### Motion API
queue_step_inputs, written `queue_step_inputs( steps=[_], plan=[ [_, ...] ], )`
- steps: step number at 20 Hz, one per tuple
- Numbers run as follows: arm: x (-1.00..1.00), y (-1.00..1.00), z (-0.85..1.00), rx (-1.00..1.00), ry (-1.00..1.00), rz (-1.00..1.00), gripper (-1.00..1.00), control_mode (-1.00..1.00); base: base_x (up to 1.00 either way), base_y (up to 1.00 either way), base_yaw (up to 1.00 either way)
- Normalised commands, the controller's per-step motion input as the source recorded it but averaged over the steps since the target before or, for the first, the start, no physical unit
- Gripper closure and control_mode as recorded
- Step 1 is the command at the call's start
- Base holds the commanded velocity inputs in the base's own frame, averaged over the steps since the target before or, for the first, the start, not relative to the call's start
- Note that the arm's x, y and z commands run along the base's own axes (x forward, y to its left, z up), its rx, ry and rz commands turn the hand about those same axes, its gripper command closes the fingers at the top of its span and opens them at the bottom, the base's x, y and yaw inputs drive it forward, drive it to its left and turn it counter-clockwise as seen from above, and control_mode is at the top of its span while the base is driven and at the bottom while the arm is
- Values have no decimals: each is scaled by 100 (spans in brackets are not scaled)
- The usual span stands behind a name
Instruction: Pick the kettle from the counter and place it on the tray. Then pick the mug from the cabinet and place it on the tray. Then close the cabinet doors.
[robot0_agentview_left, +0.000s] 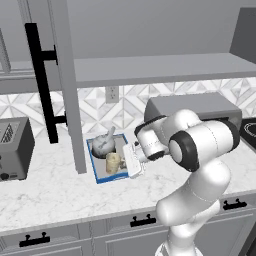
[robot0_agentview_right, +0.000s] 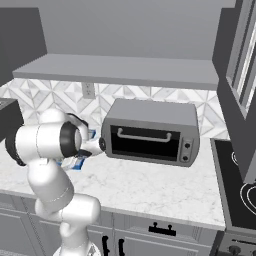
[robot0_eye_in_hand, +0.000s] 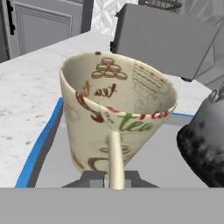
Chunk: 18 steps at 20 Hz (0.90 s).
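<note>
The cream-beige mug (robot0_agentview_left: 113, 162) (robot0_eye_in_hand: 118, 109), printed with tea lettering, stands on the grey tray (robot0_agentview_left: 98, 172) inside its blue rim (robot0_eye_in_hand: 39, 144). The silver-grey kettle (robot0_agentview_left: 103, 143) (robot0_eye_in_hand: 203, 142) sits on the same tray, just behind the mug. My gripper (robot0_agentview_left: 129, 161) (robot0_eye_in_hand: 111, 178) reaches in from the right, low over the tray, and is shut on the mug's thin loop handle. One cabinet door (robot0_agentview_left: 67, 85) with a long black bar handle (robot0_agentview_left: 40, 80) hangs open left of the tray. The cabinet shelf (robot0_agentview_left: 150, 67) spans above.
A grey toaster oven (robot0_agentview_right: 150, 135) (robot0_agentview_left: 195, 107) stands on the marble counter (robot0_agentview_left: 55, 190) right behind my arm. A toaster (robot0_agentview_left: 15, 147) sits at the far left. A stove (robot0_agentview_right: 235, 180) borders the counter on the right. Grey drawers (robot0_agentview_left: 140, 220) run below.
</note>
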Motion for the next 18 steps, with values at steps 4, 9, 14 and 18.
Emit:
queue_step_inputs(
  steps=[4,9,14,18],
  plan=[
    [0,4,-4,0,2,-3,-100,-100,0,0,0],
    [-3,-2,23,-2,3,0,-100,-100,0,0,0],
    [-16,-7,31,-1,9,-10,-100,-100,0,0,0],
    [-34,-20,38,0,8,-15,-100,-100,0,0,0]
  ],
)
